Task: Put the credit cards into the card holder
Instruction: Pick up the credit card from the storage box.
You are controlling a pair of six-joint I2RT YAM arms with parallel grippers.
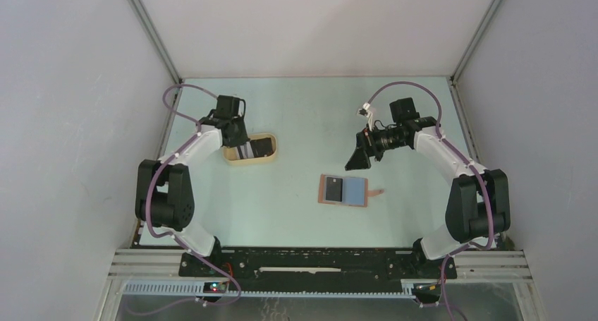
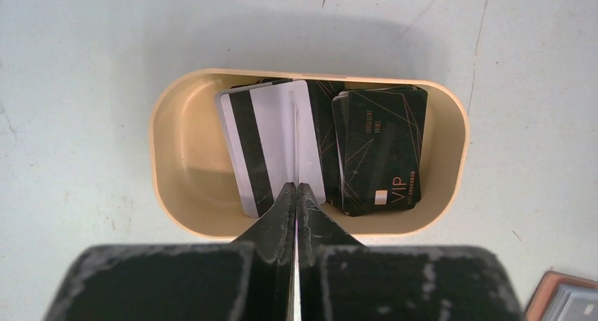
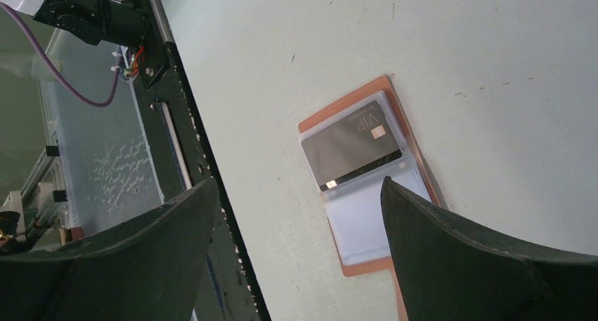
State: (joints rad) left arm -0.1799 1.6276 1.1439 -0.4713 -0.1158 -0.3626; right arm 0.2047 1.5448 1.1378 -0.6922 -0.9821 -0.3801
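Observation:
The reddish-brown card holder lies open on the table, with one dark VIP card in its left pocket and an empty light blue pocket beside it. The other credit cards lie in the beige oval tray: a whitish card with a dark stripe and a stack of black VIP cards. My left gripper is over the tray, shut on a thin whitish card seen edge-on between its fingers. My right gripper is open and empty, hovering just behind the holder.
The tray stands at the left middle of the table. A corner of the card holder shows at the bottom right of the left wrist view. The table's near edge and black rail show at the left of the right wrist view.

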